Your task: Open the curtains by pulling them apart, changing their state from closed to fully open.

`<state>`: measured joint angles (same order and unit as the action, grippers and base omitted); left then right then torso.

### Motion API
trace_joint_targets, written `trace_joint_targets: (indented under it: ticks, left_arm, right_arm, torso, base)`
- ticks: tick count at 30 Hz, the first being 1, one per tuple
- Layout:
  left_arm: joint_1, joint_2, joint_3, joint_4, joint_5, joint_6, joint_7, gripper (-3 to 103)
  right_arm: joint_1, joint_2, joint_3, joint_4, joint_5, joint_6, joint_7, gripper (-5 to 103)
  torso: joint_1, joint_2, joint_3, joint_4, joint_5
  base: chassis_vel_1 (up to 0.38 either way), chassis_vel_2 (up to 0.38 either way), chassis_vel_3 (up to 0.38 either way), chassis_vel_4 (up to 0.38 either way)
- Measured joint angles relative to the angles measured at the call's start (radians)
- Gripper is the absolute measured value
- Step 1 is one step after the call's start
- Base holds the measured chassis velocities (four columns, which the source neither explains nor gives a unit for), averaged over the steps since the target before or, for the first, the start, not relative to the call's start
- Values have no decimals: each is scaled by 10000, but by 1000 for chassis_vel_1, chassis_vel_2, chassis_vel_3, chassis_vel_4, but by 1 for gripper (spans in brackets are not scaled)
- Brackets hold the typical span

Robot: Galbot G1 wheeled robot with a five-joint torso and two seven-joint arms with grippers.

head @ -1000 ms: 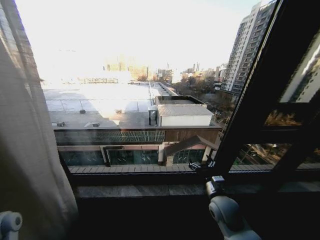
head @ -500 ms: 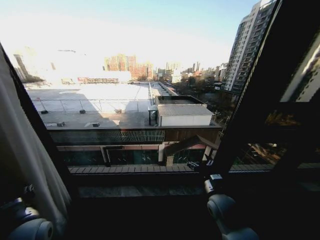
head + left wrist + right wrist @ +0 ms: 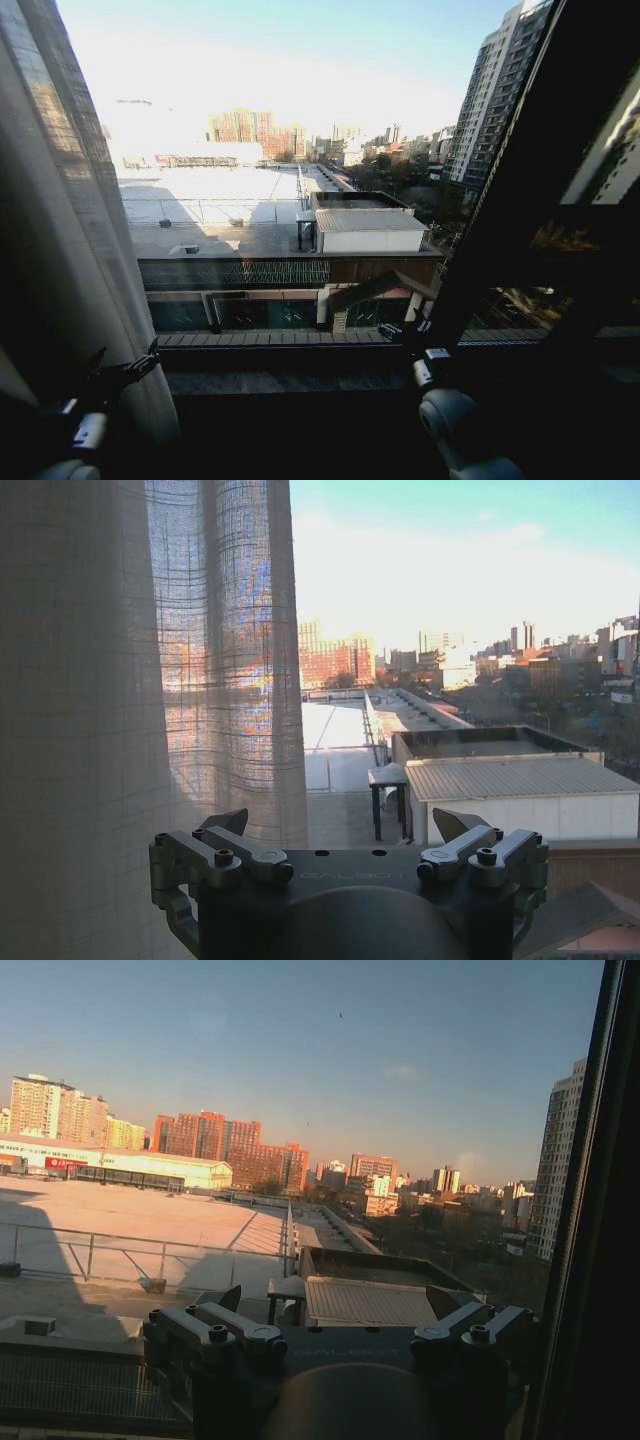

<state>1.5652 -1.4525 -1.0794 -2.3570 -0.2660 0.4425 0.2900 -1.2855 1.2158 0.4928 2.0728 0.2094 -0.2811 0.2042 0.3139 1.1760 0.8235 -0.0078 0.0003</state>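
One sheer white curtain hangs bunched along the left side of the window, its pleats running from top to bottom. In the left wrist view the same curtain hangs just beside one fingertip. My left gripper is low at the curtain's inner edge, open, with nothing between its fingers. Down by the window sill my right gripper is open and holds nothing. The glass between the two is uncovered, showing rooftops and city buildings.
A dark window frame slants up the right side, next to the right arm. The dark sill runs across below the glass.
The left curtain was dragged far left half a second ago and has swung back to the right. My left gripper has come into view beside it, open. The right arm has hardly moved.
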Motion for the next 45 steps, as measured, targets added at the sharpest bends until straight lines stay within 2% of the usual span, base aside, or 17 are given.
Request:
trace_joint_targets:
  ticks: [1, 3, 4, 10, 26, 45]
  left_arm:
    - [0, 0, 0, 0, 0, 0, 0, 100]
    - [-19, 23, 132, -9, 30, -118, 483, 100]
    - [-73, 24, 216, -9, 35, -164, 488, 100]
    - [-241, 55, 435, 102, 3, -333, -111, 100]
    - [-278, 119, 491, 313, -55, -368, -213, 100]
    - [-235, 138, 466, 336, -53, -439, -238, 100]
  right_arm:
    - [0, 0, 0, 0, 0, 0, 0, 100]
    - [12, 0, 26, 3, 51, -5, 7, 100]
    - [38, 1, 28, 11, 117, -25, 10, 100]
    - [137, -2, 41, 160, 359, -535, 23, 100]
    - [187, 10, 29, 210, 399, -673, 29, 100]
    - [136, 38, 0, 248, 384, -679, 45, 100]
  torso:
    - [0, 0, 0, 0, 0]
    - [0, 0, 1, 1, 0]
    - [0, 0, 1, 1, -1]
    - [0, 0, 1, 1, -2]
    - [1, 0, 0, 2, -3]
    - [1, 0, 1, 1, 0]
  base:
    - [0, 0, 0, 0]
    - [0, 0, 0, 0]
    - [0, 0, 0, 0]
    - [0, 0, 0, 0]
    - [-23, -28, 25, 32]
    - [-204, -316, 198, 307]
